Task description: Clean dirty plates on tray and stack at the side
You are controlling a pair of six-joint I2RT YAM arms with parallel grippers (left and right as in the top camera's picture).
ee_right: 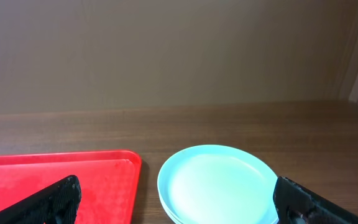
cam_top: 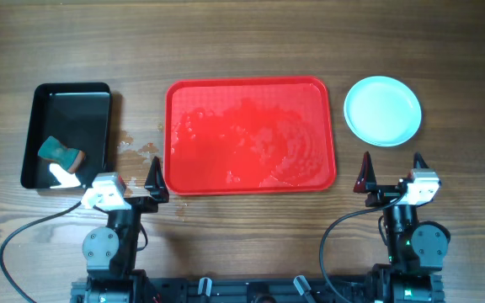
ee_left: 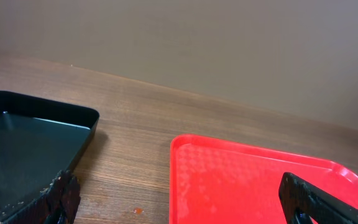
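At far left, a black tray holds liquid and a teal sponge, part of it lost in glare. Just below, the left gripper hangs with jaws spread wide, grasping nothing. At centre, the red tray lies wet and beaded with droplets. To its right, the plates sit stacked on the table; their number is hard to make out. Below them, the right gripper gapes, equally unloaded
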